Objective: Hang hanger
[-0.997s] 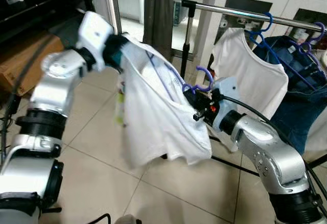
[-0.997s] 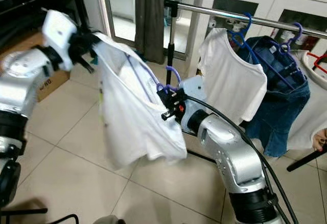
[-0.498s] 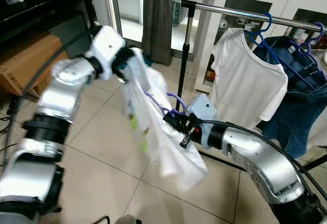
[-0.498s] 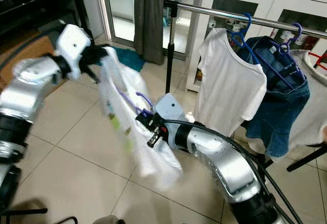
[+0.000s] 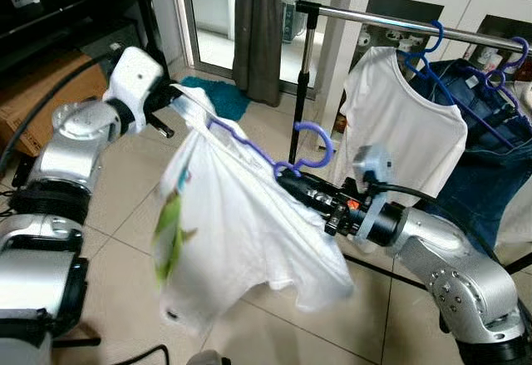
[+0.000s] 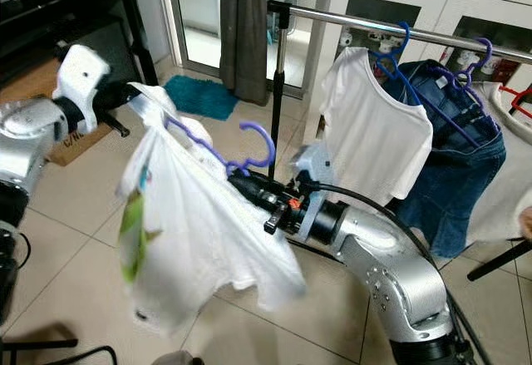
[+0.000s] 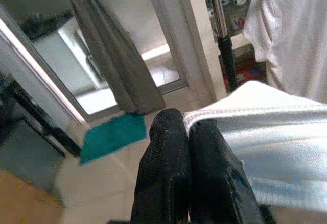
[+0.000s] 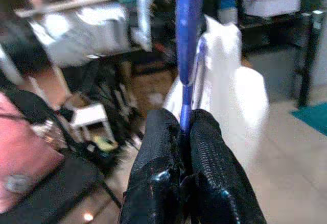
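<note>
Now the left claw point(image 5: 170, 109) is pinched tight on the shoulder edge of the white T-shirt point(image 5: 241, 232), out on the left side near the cardboard box point(image 5: 37, 103) and the teal mat point(image 5: 218, 97) on the floor; the shirt sits on a purple hanger point(image 5: 283, 153), and half a second ago it was bunched up and twisted, but now it is spread out, with its green picture point(image 5: 172, 224) hanging down. In the middle, the right claw point(image 5: 293, 184) is squeezed shut on the hanger just under its hook; the hook has turned up and now points toward the metal rail point(image 5: 399, 22); that looks like getting ready to hang it. The hanger is in the air between the two claws, well apart from the rail, so the job is not done yet. To the right, another white T-shirt point(image 5: 407, 128) and blue jeans point(image 5: 499, 157) already hang on blue hangers point(image 5: 424, 53); I think the free bit of rail left of them is the best spot.
</note>
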Available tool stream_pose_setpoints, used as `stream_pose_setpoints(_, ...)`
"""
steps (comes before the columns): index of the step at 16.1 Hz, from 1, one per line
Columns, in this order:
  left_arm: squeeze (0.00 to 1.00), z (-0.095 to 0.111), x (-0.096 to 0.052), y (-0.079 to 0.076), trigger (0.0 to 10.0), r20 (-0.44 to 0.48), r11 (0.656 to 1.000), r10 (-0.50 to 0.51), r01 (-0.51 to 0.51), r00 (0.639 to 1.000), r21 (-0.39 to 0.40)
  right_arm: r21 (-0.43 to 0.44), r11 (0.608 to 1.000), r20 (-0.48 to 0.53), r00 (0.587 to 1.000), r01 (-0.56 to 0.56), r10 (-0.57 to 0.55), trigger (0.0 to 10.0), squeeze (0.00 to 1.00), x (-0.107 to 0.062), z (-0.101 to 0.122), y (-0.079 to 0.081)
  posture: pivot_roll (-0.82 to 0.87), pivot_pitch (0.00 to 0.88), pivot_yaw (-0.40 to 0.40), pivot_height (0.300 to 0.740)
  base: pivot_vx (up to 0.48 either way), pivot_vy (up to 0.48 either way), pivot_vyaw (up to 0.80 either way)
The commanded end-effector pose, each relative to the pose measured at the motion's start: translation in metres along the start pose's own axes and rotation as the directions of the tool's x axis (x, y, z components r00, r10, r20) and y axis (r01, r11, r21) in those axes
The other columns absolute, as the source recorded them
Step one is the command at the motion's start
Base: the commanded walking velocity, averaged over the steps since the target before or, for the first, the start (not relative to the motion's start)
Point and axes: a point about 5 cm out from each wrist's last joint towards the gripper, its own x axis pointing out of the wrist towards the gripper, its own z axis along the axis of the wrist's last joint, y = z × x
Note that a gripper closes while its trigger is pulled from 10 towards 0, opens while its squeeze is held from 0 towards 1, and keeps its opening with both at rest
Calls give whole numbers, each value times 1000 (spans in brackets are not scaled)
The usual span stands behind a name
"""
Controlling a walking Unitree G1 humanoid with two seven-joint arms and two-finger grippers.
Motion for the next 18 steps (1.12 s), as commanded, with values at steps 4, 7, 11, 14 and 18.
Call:
stream_pose_setpoints(4,0,6,6,-16,0,105,994,-5,17,995,-112,-43,990,-90,987,131,-135,0,0,-1,-9,-11,-57,0,17,740,0,0,0)
stream_pose_setpoints(7,0,18,10,-17,0,122,998,-40,45,992,-43,-122,982,-150,975,146,-164,0,0,0,-12,-14,-58,0,19,740,0,0,0)
stream_pose_setpoints(11,0,44,20,-37,0,132,976,-178,159,975,146,-277,952,-395,887,133,-239,0,0,12,-37,-21,-53,0,19,740,0,0,0)
stream_pose_setpoints(14,0,38,29,-81,0,103,939,-316,294,943,180,-254,934,-391,856,252,-338,0,0,27,-41,-29,-50,0,17,740,0,0,0)
stream_pose_setpoints(18,0,-11,26,-94,0,-175,863,-269,318,947,393,-159,929,-306,878,334,-368,0,0,36,-23,-32,-54,0,18,740,0,0,0)
